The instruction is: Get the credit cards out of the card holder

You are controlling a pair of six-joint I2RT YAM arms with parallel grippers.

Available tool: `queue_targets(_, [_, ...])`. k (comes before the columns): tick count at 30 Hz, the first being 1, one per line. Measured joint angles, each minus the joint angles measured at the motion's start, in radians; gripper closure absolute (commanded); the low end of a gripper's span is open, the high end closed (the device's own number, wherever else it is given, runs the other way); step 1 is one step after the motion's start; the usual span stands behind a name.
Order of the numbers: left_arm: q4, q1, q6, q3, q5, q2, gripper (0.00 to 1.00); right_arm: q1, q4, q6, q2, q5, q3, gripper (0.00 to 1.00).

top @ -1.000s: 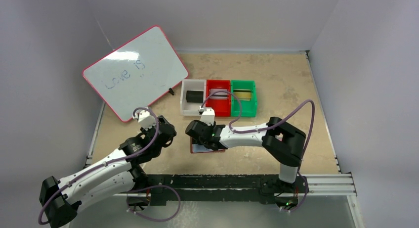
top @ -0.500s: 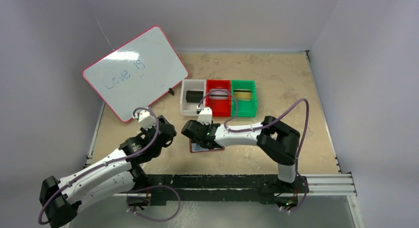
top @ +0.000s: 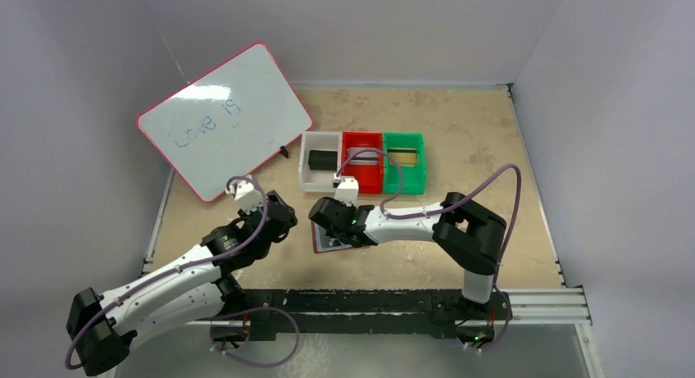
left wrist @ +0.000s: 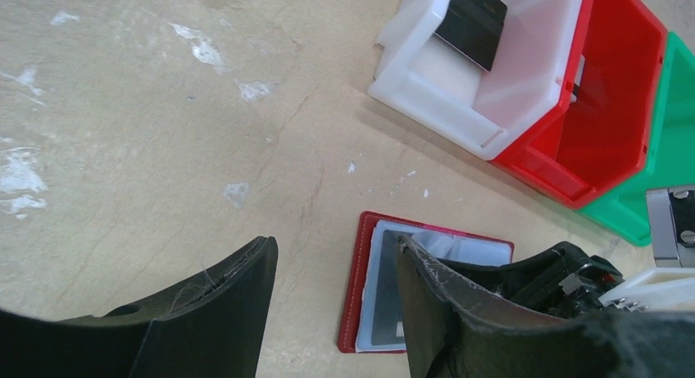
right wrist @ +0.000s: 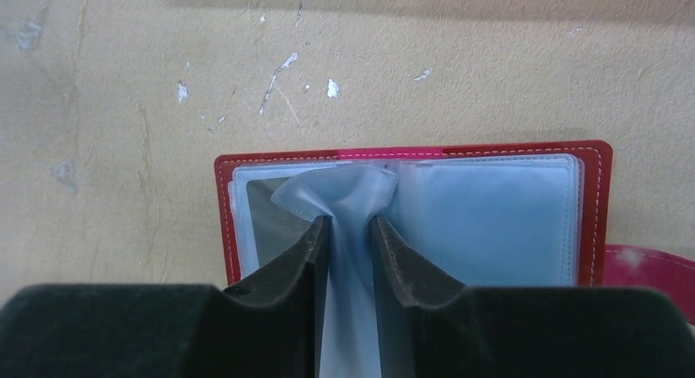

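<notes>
right gripper (right wrist: pixel 350 224) nearly closed, pinching a sleeve (right wrist: pixel 348 189) of the open card holder (right wrist: pixel 597 218) below.

The right gripper (right wrist: pixel 350 230) and its arm reach over the holder (right wrist: pixel 483 222) from the right, fingers pinching a raised sleeve (right wrist: pixel 348 193), so that side and the top are blocked. The holder's left edge is open, with bare table (top: pixel 459 140) between it and the left gripper (left wrist: pixel 334 247). White bin (top: pixel 318 184), red bin (top: pixel 363 185) and green bin (top: pixel 406 184) wall the far side. A whiteboard (top: pixel 225 120) leans far left.
</notes>
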Motion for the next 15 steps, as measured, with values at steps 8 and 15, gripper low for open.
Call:
queue_targets(8, [0.156,0.0,0.073,-0.002,0.142,0.091,0.45,-0.093,0.254,-0.013,-0.111,-0.19,-0.2,0.73])
queue_targets(15, [0.353,0.0,0.109,-0.006,0.312,0.246,0.44,-0.168,0.46,0.012,-0.156,-0.356,-0.336,0.7])
